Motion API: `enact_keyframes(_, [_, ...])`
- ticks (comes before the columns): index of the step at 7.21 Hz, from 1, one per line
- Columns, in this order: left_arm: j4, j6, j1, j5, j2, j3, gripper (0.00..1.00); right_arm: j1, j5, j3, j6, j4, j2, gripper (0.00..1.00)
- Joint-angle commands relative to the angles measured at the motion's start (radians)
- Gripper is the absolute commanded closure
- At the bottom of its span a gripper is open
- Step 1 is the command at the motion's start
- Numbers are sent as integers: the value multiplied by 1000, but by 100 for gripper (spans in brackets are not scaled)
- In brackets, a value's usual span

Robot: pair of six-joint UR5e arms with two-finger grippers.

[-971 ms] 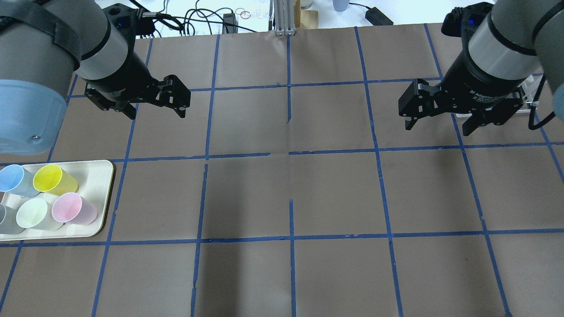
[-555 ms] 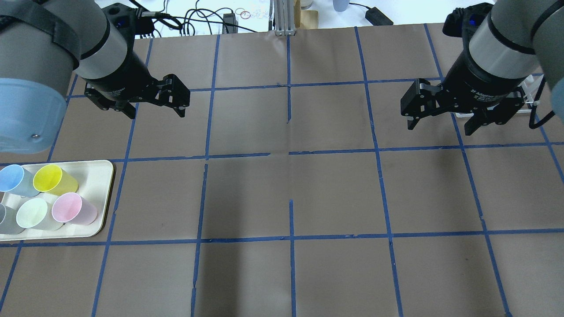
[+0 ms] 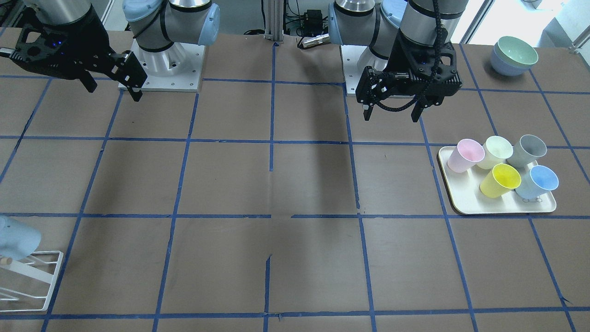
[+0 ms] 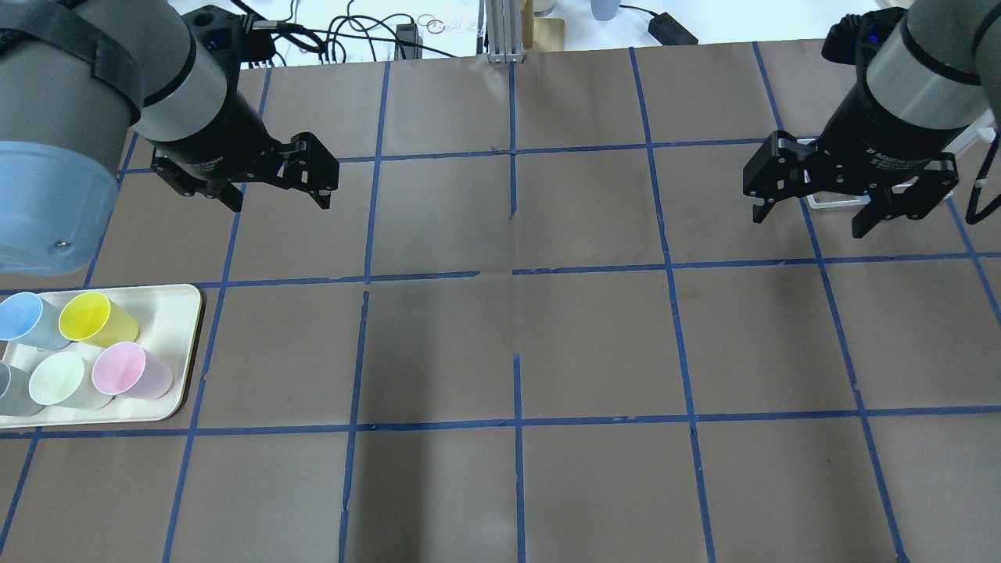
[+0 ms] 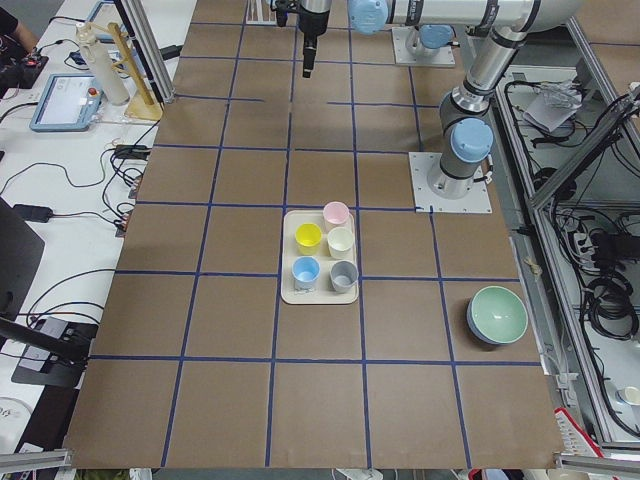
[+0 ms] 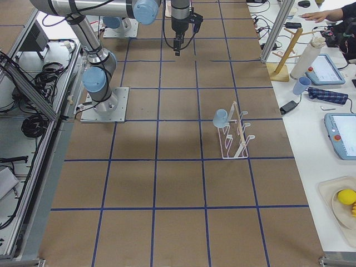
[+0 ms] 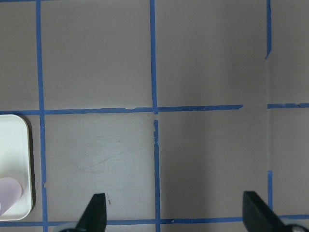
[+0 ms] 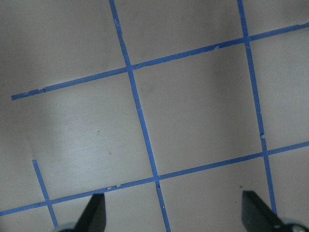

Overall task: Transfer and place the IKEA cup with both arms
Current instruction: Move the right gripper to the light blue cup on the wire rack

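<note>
While it hangs over bare table, the left gripper (image 4: 279, 205): jaws spread wide, nothing between them. Its wrist view shows only tape lines (image 7: 154, 145) and a corner of the tray (image 7: 14, 164) with the pink cup at lower left, so I'd say it is poised short of the cups, not yet reaching.
Right gripper (image 4: 808, 225): likewise spread wide and empty, at the upper right of the overhead view, high above the table (image 4: 594, 344). To my eye it is moving on its own side, ready to receive.
Blue cup (image 3: 537, 181): stands mouth-up on the tray, at the right of the front-facing view, in the tray's lower right corner. Neither gripper touches it.
Neighbours: the yellow cup (image 3: 500, 180) and the grey cup (image 3: 528, 150) crowd close beside it. The pink cup (image 3: 465, 155) and the pale green cup (image 3: 495, 151) sit further in. I'd guess the fingers will want its free outer sides.
Tray position: it lies on the left gripper's side, well apart from the right gripper, which is probably why the left must do the picking.
Rack (image 3: 32, 276): white wire, at the lower left of the front-facing view, on the right gripper's side. A second blue cup (image 3: 16, 237) is already set on it. It is likely the goal, hence a hand-over mid-table.
Progress: for the tray's blue cup, I judge nothing is done yet.
</note>
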Motion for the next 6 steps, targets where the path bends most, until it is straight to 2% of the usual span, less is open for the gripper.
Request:
enact_keyframes(1, [2,0,-1,-3,-1,0,0,-72,-39,-1,-139,-84,37,0])
enact_keyframes(4, [2,0,-2,-1,-2,-2,0,-272,-27,-7,-481,-194,121,0])
enact_keyframes(6, [3,0,-2,-4,-4,0,0,-335,-25,-9,-577,-249,193,0])
